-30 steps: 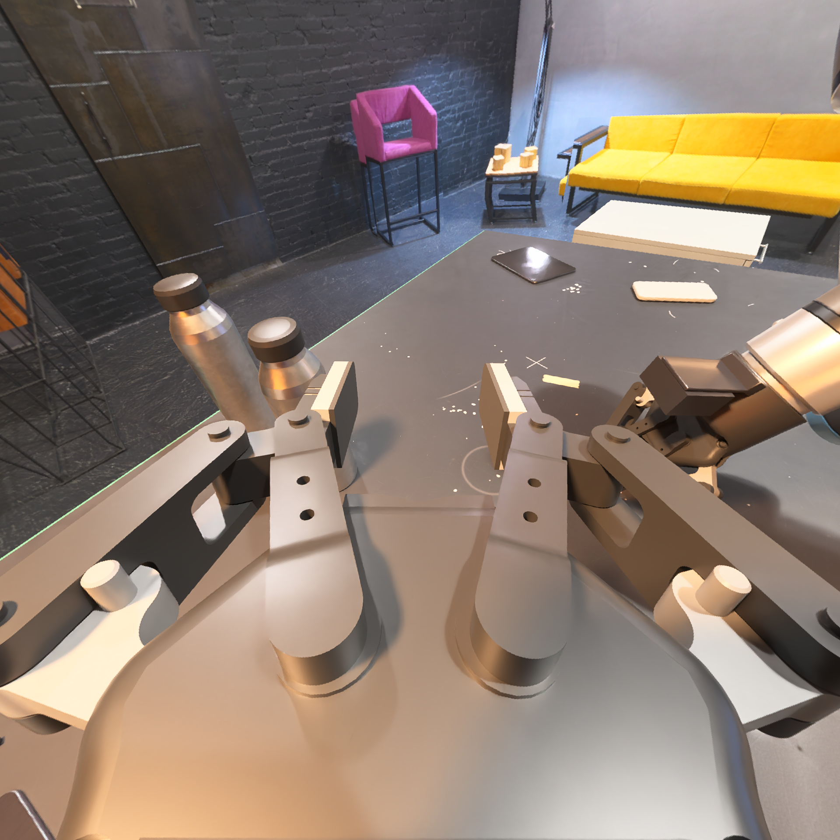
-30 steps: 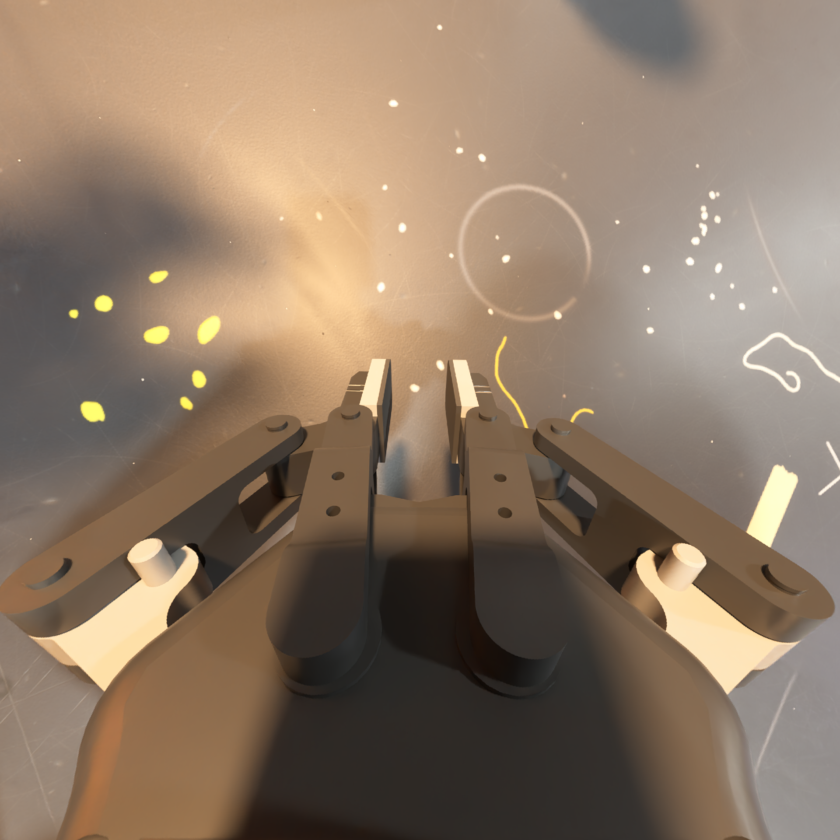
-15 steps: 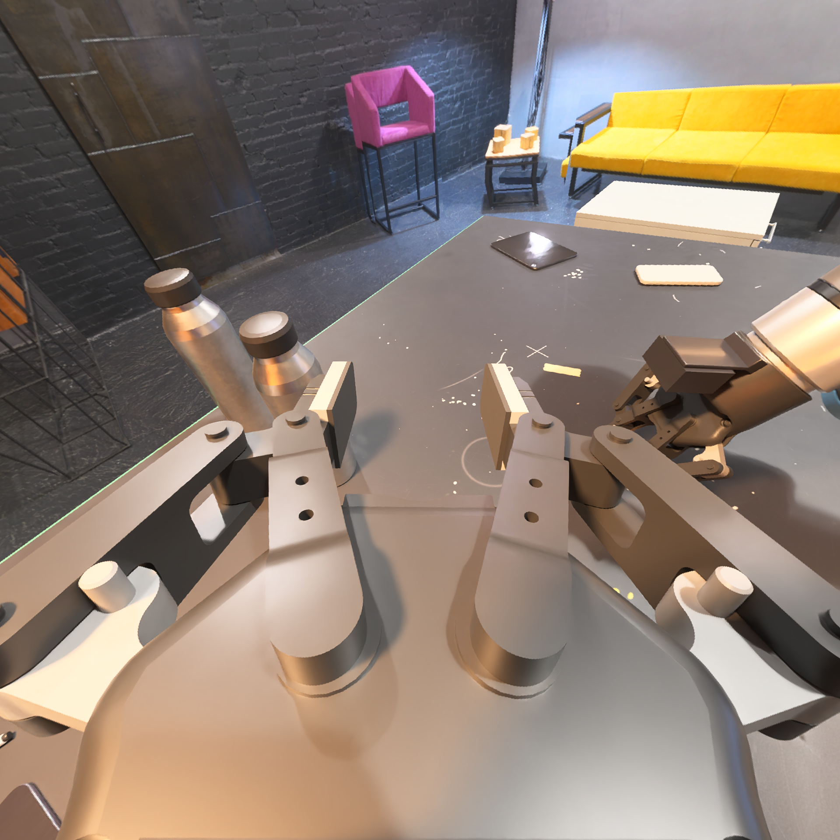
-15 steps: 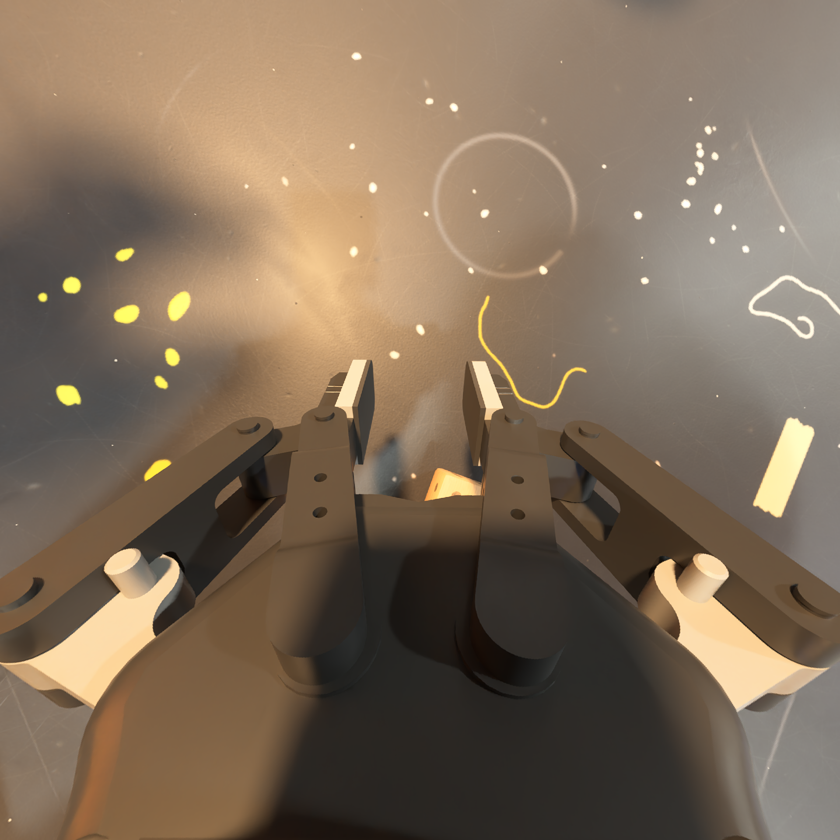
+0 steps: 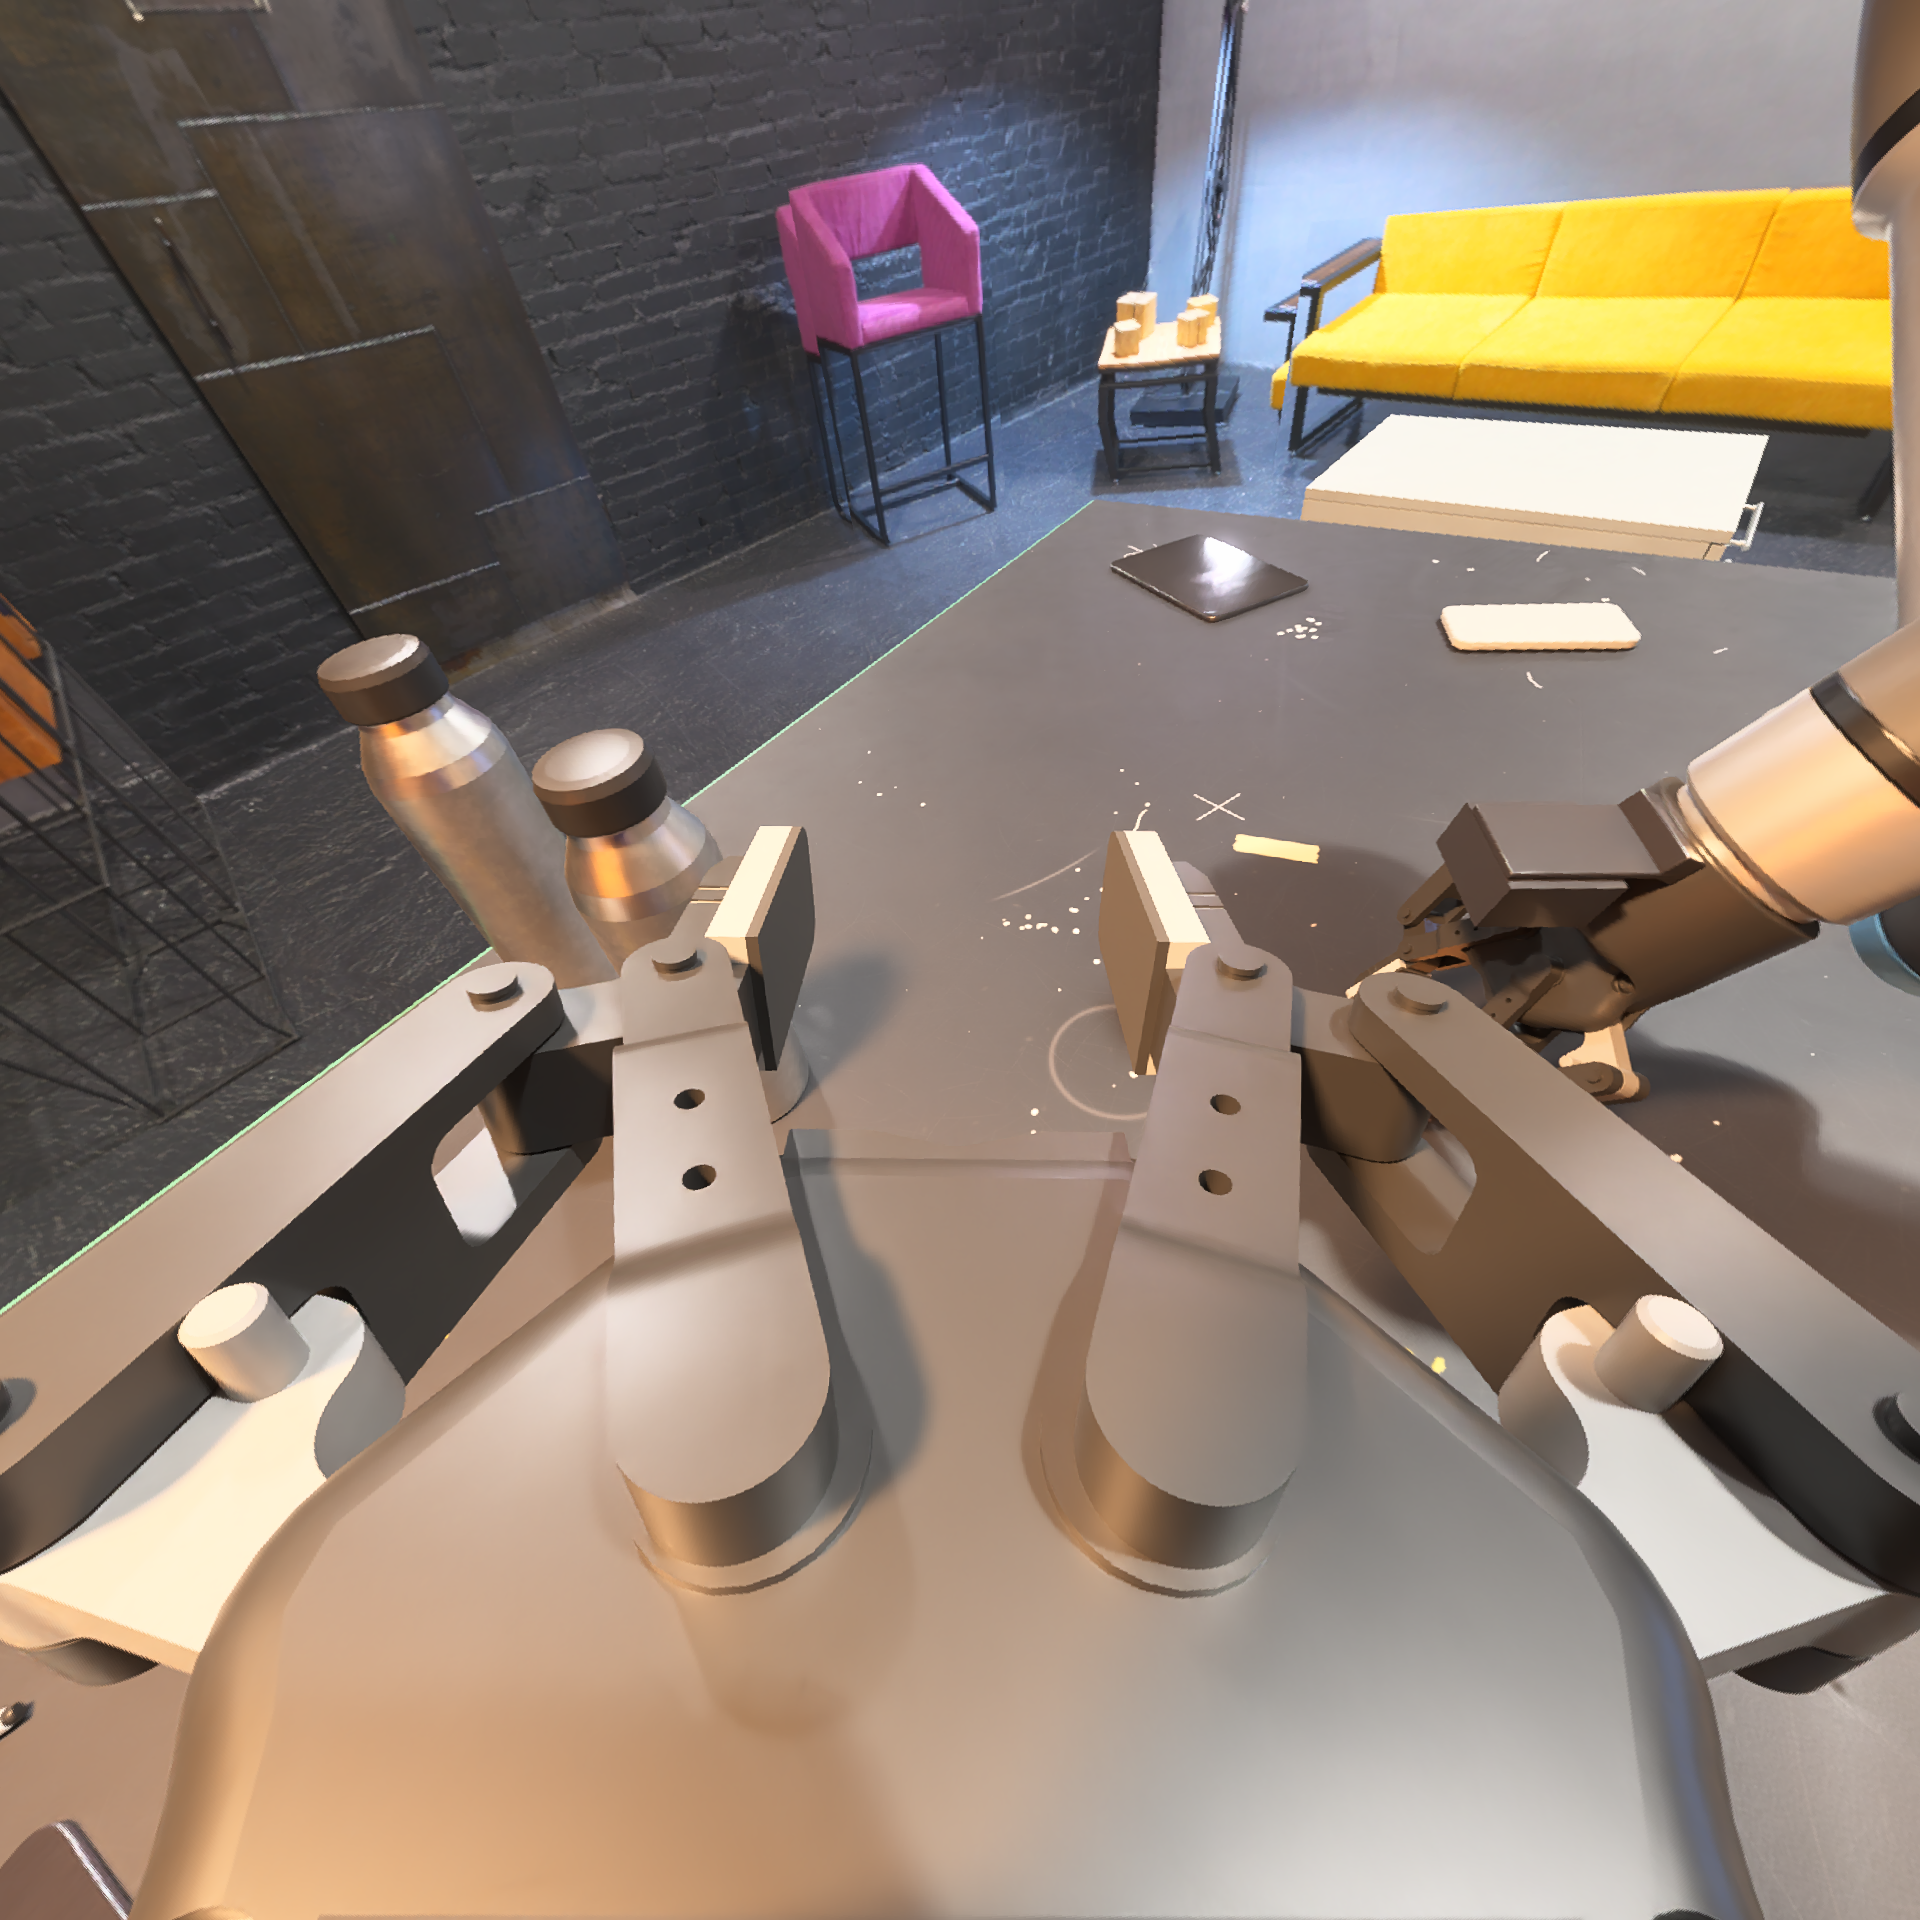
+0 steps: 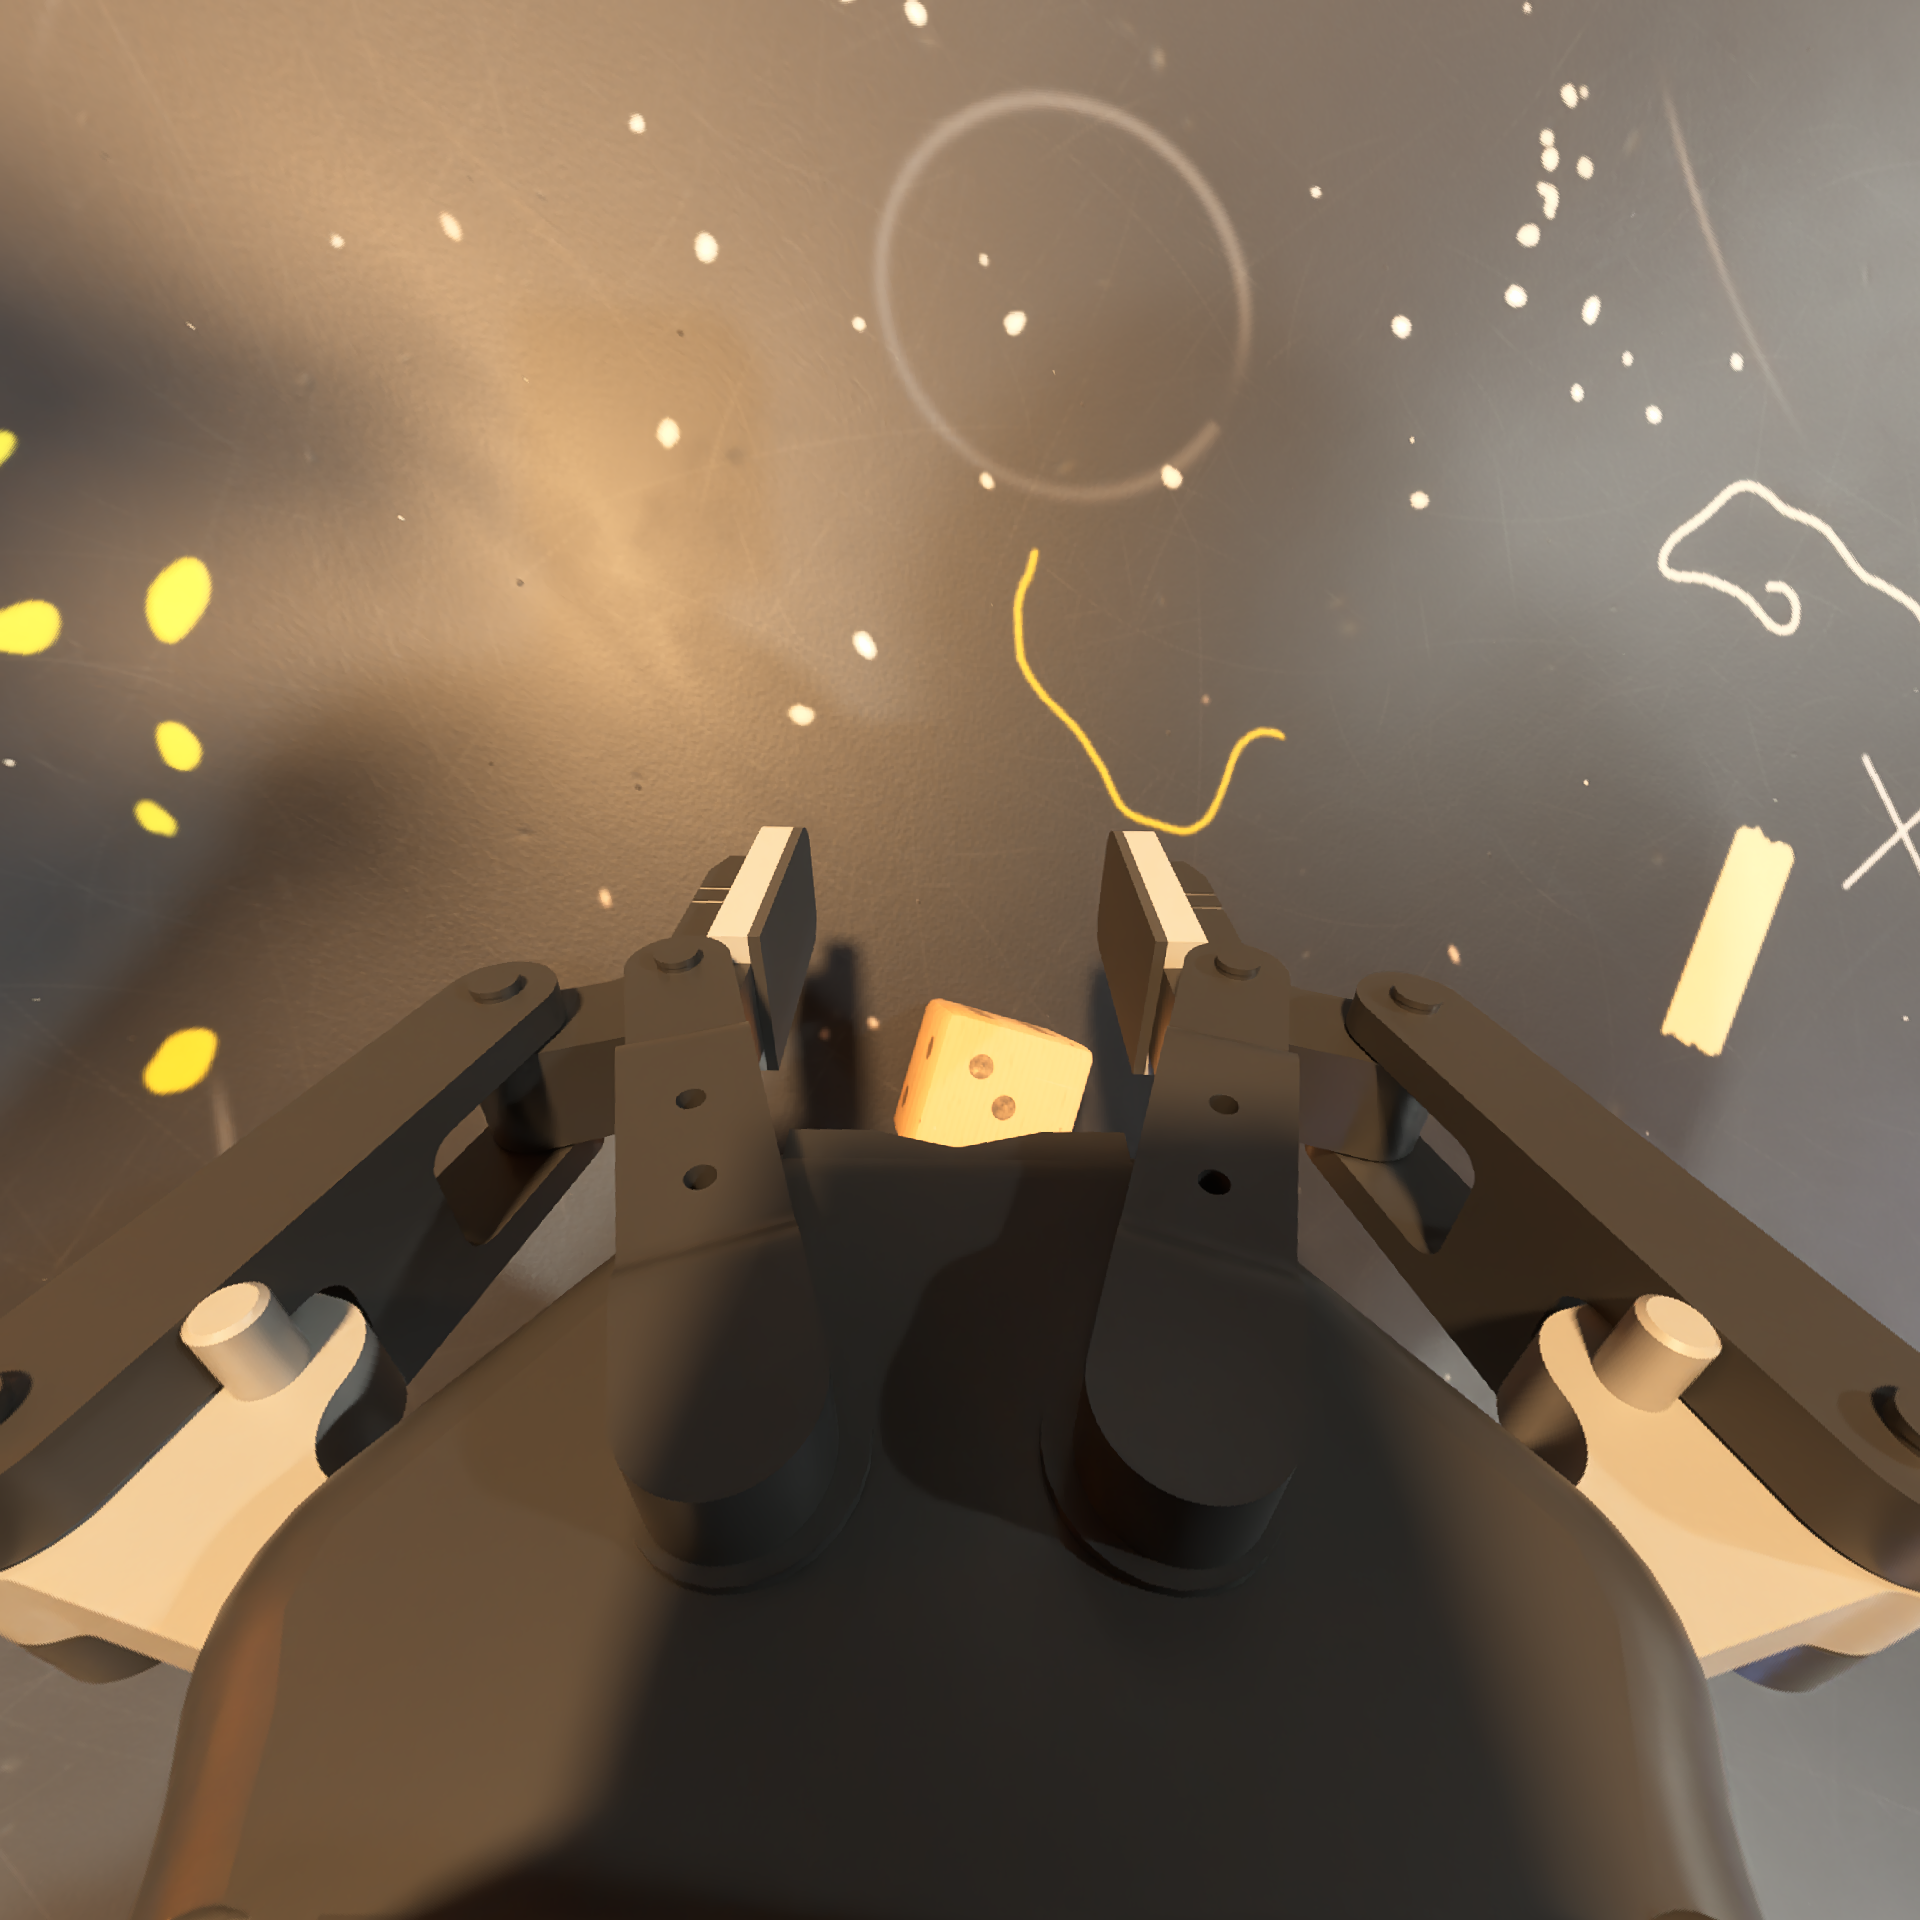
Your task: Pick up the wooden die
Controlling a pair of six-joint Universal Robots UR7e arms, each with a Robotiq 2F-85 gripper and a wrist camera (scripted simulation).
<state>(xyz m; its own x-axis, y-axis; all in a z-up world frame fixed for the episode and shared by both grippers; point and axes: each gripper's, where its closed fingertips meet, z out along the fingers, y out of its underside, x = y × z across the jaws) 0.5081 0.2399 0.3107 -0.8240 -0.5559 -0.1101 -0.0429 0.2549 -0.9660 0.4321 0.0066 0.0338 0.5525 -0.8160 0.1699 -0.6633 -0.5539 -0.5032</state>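
The wooden die [image 6: 992, 1075] is a pale cube with dark pips. It lies tilted on the dark table [image 6: 520, 520], low between my right gripper's fingers and close to the palm. My right gripper [image 6: 956, 914] is open, with a gap on each side of the die. My left gripper [image 5: 951, 914] is open and empty above the table. In the left wrist view the right arm [image 5: 1766, 831] reaches in from the right with its gripper pointing down at the table. The die is hidden in that view.
Two metal bottles [image 5: 447, 790] [image 5: 623, 831] stand at the table's left edge, beside my left gripper. A dark square pad [image 5: 1210, 577] and a pale flat slab [image 5: 1538, 627] lie far back. A small pale strip [image 6: 1730, 940] lies right of my right gripper.
My right gripper has opened wider and drawn back over the table. The die has come into view between its fingers. The left gripper has barely moved.
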